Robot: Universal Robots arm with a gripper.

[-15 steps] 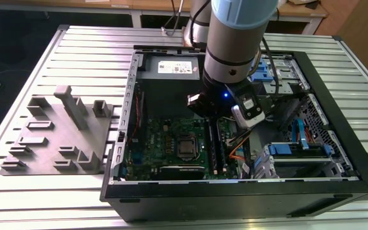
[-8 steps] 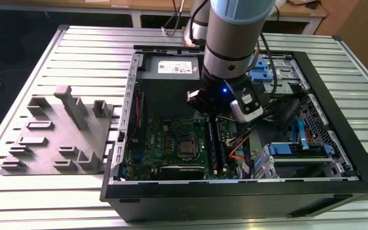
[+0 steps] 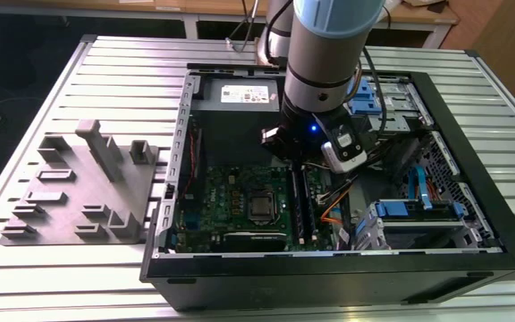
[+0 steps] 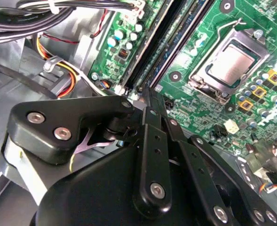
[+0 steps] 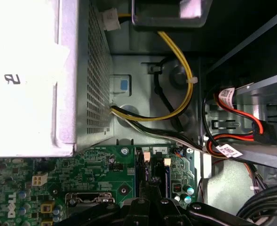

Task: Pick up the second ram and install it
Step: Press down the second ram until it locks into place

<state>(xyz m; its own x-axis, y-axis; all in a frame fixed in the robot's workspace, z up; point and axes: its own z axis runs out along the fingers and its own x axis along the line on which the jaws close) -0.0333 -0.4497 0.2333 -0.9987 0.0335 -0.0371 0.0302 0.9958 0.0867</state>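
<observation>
Now the end effector (image 4: 150,96), its jaws looking narrow, is hovering over the slots (image 4: 164,44) on the motherboard (image 4: 199,108), where the ram (image 4: 185,33) is sitting.

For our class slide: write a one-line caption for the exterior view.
Robot arm's gripper lowered inside the open computer case, above the green motherboard's memory slots.

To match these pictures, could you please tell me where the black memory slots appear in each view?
Exterior view: the memory slots lie on the board's side toward the exterior view's right, under the arm.
Second wrist view: long black rails beside the processor socket.
First wrist view: short rail ends at the board's edge.
Shared landmark: the green motherboard.
</observation>
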